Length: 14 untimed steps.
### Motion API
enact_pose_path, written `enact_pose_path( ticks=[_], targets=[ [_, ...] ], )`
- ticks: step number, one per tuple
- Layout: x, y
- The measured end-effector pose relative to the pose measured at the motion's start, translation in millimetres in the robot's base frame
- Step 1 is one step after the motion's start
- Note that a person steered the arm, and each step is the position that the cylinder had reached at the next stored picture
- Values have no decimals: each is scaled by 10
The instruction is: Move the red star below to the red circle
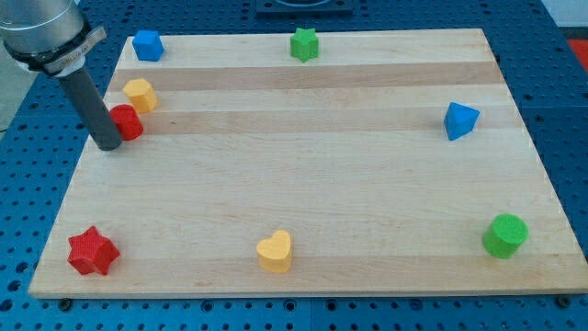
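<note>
The red star point(93, 251) lies at the bottom left corner of the wooden board point(312, 184). The red circle point(127, 121) sits at the upper left, partly hidden by my rod. My tip point(109, 145) rests on the board just at the red circle's left and lower side, touching or nearly touching it. The red star is far below my tip, toward the view's bottom.
A yellow block point(140, 95) sits just above the red circle. A blue block point(147, 44) is at the top left, a green star point(304, 43) at the top middle. A blue block point(460, 119) is at the right, a green cylinder point(505, 235) at the bottom right, a yellow heart point(275, 251) at the bottom middle.
</note>
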<state>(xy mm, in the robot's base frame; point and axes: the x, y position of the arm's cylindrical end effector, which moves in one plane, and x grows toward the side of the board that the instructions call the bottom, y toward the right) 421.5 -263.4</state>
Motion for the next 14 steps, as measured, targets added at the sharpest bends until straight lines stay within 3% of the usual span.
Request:
enact_pose_path(
  ticks=[2,3,6,10,11,14],
  targets=[
    [81,-91],
    [653,-402],
    [761,-415],
    [1558,-402],
    [1952,-265],
    [1883,515]
  ],
)
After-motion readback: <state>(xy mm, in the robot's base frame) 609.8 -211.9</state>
